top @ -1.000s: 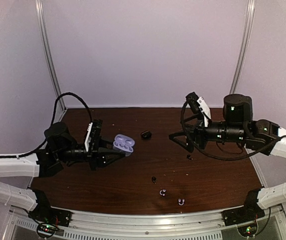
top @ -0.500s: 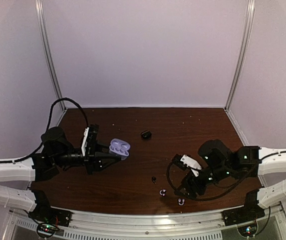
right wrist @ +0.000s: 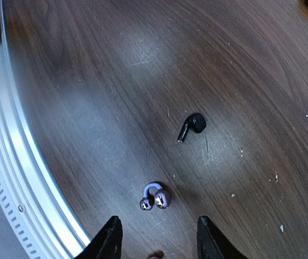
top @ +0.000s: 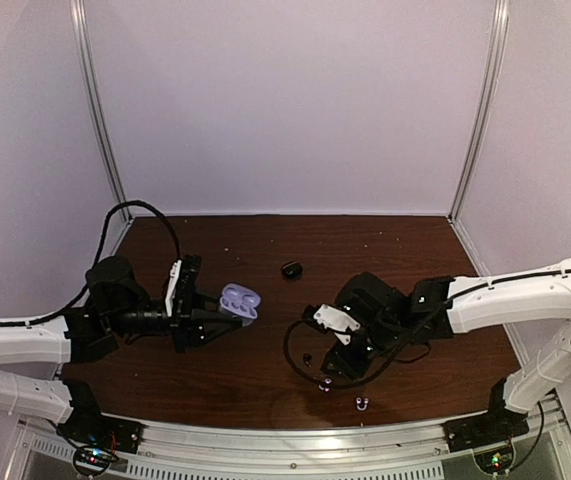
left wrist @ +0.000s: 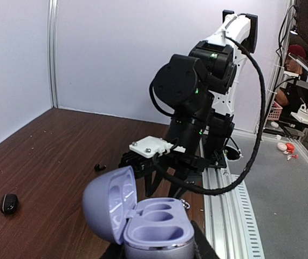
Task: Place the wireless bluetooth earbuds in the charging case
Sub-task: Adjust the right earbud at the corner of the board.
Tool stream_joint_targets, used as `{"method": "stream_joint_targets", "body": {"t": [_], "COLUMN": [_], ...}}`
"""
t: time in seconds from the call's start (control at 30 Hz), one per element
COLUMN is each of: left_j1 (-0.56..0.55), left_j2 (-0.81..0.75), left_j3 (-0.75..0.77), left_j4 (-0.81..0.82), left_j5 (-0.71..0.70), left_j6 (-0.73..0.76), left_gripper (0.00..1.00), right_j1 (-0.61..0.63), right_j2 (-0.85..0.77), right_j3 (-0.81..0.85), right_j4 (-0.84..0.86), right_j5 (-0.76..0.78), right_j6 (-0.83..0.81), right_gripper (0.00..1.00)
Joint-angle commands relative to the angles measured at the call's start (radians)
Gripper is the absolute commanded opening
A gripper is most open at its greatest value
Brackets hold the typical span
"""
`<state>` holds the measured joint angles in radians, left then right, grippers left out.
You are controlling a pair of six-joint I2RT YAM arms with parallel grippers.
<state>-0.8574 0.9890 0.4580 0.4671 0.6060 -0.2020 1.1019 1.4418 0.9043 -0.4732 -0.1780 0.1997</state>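
Where right claw hangs, lavender earbud lies just ahead, centred, untouched.

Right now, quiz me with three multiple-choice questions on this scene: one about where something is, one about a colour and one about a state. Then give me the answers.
1. Where is the lavender case?
A) held by the left gripper
B) on the floor
C) hung on the back wall

2. What colour is the stemmed earbud lying on the table?
A) white
B) black
C) red

3. How is the lavender case's lid?
A) shut
B) taken off
C) hinged open

Answers:
1 A, the left wrist view shows it clamped right in front of that camera.
2 B, it looks dark against the brown wood in the right wrist view.
3 C, the lid stands up and both wells are bare.
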Motion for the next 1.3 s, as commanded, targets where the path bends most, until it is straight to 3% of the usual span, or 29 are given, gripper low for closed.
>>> {"method": "stream_joint_targets", "body": {"t": [0.0,0.27,0.6,1.1,1.27], "left_j1": [-0.003,-0.003,-0.003,-0.040,-0.041], "left_j2": [-0.019,-0.039,-0.076,-0.060,-0.037], "left_j3": [-0.007,-0.005,-0.016,0.048,0.058], "left_j4": [0.003,-0.024,-0.061,-0.273,-0.289], "left_j5": [-0.008,-0.012,0.002,0.001,-0.003], "left_j6": [0.024,0.038,0.067,0.278,0.292], "left_gripper": [0.00,0.00,0.00,0.00,0.00], "right_j1": [0.004,0.004,-0.001,-0.075,-0.076], "right_j2": [0.090,0.258,0.360,0.223,0.145], "right_j3": [0.096,0.232,0.263,0.011,-0.064], "right_j4": [-0.068,-0.173,-0.223,-0.087,-0.070], "right_j5": [0.032,0.018,0.002,-0.138,-0.152], "right_j6": [-0.092,-0.152,-0.178,-0.030,0.070], "right_gripper": [0.46,0.39,0.33,0.22,0.25]}}
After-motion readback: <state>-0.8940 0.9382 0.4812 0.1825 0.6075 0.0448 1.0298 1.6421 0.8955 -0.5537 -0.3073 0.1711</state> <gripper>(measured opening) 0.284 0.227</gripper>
